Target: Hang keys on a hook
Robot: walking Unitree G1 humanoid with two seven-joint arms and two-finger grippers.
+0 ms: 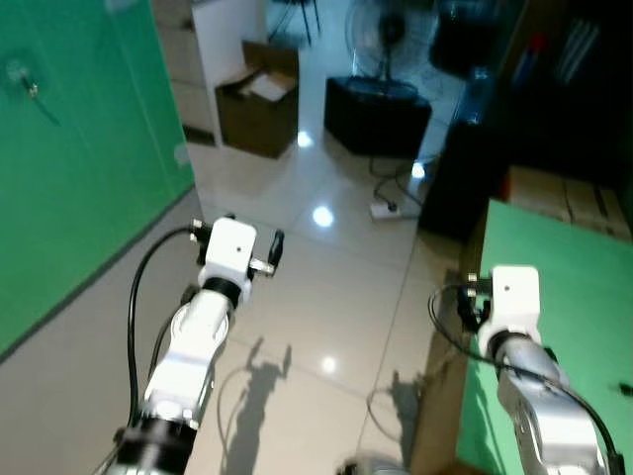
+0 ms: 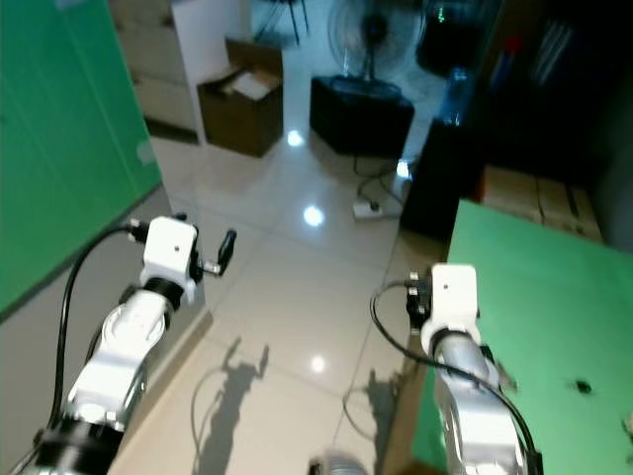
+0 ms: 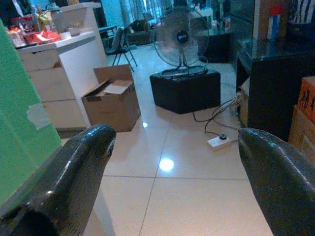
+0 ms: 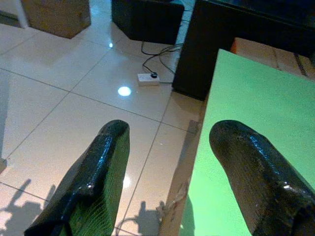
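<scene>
Provisionally, the keys are taken to be the small dark object (image 2: 584, 386) lying on the flat green tabletop (image 1: 564, 297), though it is too small to identify with certainty; it lies near the table's right side, well apart from both grippers and touched by neither. A small clear round hook (image 1: 17, 71) is fixed high on the green wall panel (image 1: 69, 178) at the robot's left, with a short dark item (image 1: 33, 90) hanging just beneath it, likewise too small to name; hook and tabletop stand on opposite sides of the scene.

Right gripper (image 4: 172, 137): two black fingers (image 4: 98, 172) spread apart, nothing between them, held above the table's near-left edge where green surface meets floor. Left gripper (image 3: 172, 162): two black fingers (image 3: 74, 177) likewise parted and empty, raised over the glossy pale tiled floor (image 3: 197, 196), beside the green wall panel.

Count: two silver arms, two grippers, four fingers in all; one hook; one small dark object on the table.

Background, across the floor: one open brown cardboard box (image 3: 112, 101) beside one white counter unit (image 3: 54, 73); one round pedestal fan (image 3: 181, 37) standing on one low black box (image 3: 185, 90); one white power strip (image 3: 219, 141) with its cable on the tiles; brown cartons (image 1: 569, 198) behind the table's far edge.
</scene>
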